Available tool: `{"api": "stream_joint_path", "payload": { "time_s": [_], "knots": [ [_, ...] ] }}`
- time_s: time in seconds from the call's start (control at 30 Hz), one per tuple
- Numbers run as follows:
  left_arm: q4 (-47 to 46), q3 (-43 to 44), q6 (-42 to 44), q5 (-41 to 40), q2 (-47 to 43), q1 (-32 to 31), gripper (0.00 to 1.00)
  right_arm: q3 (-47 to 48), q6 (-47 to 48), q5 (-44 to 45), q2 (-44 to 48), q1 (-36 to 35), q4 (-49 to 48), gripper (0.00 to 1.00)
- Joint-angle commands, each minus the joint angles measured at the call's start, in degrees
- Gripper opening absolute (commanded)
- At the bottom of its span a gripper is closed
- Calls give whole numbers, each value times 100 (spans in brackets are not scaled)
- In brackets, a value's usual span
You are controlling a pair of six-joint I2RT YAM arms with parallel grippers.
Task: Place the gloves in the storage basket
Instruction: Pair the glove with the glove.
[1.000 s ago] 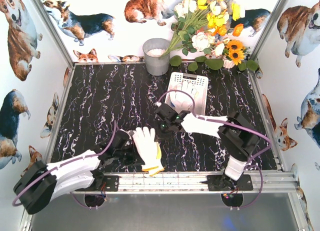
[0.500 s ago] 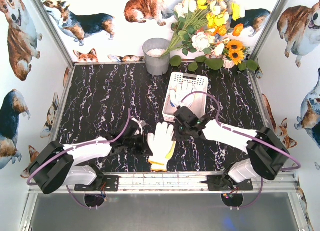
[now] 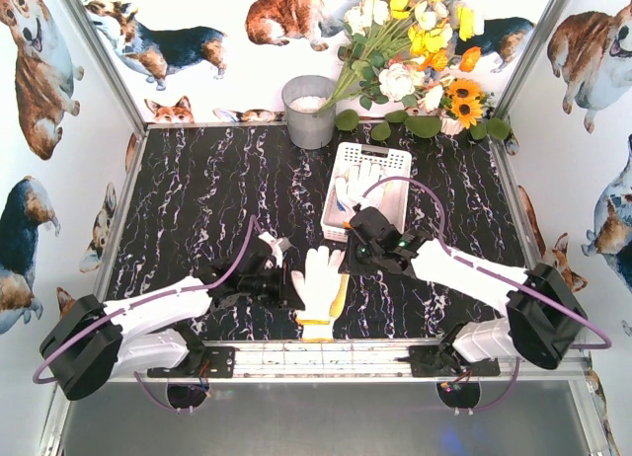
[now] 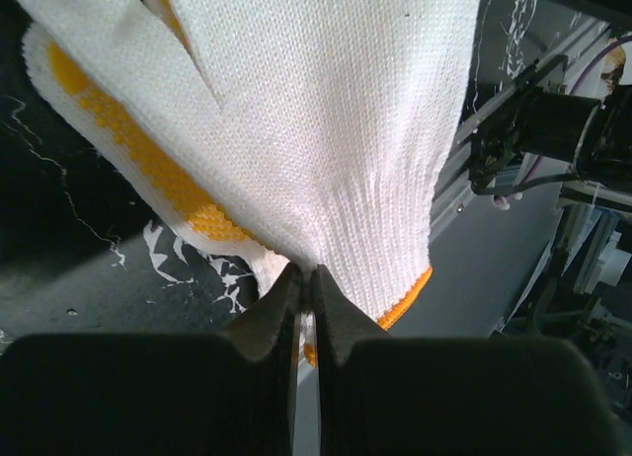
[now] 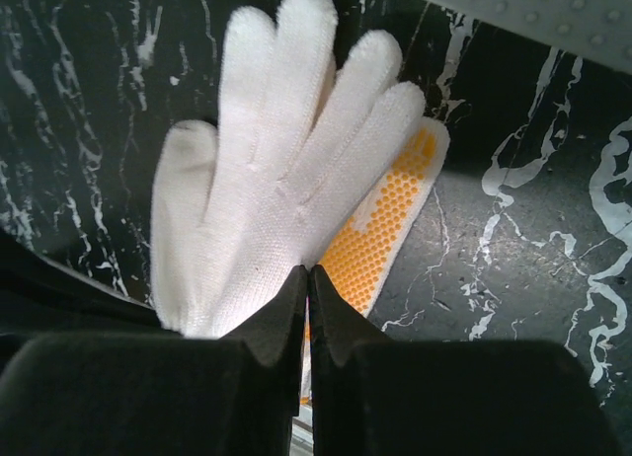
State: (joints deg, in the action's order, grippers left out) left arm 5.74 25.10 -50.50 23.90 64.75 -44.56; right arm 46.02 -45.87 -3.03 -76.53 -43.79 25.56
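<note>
Surface (image 3: 197, 199): black, marbled; it carries the basket and the two loose gloves.
Storage basket (image 3: 375, 152): white and slotted, at the far middle of the surface, just beyond the loose gloves. A pale glove (image 3: 360, 185) lies inside, and room remains beside it.
White glove (image 3: 321, 276): flat near the front edge, between the two hands, fingers pointing toward the basket. It rests on top of the dotted glove (image 5: 390, 214), which shows along one side.
Left hand (image 4: 306, 273): jaws together, pinching the white glove's edge near the cuff; the knit runs into the tips.
Right hand (image 5: 306, 273): jaws together at the opposite edge of the pair. Whether any fabric is caught there cannot be told.
Step in hand: judged to be laying the top glove in line over the dotted one, to stack the pair.
Method: shift the pinched edge until the glove lies in line with the lower one. Then carry the pair over the near wall and release above the open part of the basket.
Caution: knit clings to knit, so check that the dotted glove stays in line. A trailing finger may drape over the rim.
</note>
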Motion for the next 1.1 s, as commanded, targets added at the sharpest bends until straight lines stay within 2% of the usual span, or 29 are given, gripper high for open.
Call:
{"api": "stream_joint_path", "payload": {
  "time_s": [0.0, 0.3, 0.6, 1.07],
  "knots": [
    [137, 31, -52, 65, -147, -183, 0, -96, -29, 64, 425, -57, -209, 0],
    [162, 46, -172, -125, -384, -498, 0, -299, -12, 56, 644, -121, -281, 0],
    [39, -135, -332, -466, -199, -805, 0, -482, -28, -52, 188, -139, -776, 0],
    [-257, -297, -396, -833, 92, -853, 0, -392, 104, 50, -87, -147, -1061, 0]
  ]
}}
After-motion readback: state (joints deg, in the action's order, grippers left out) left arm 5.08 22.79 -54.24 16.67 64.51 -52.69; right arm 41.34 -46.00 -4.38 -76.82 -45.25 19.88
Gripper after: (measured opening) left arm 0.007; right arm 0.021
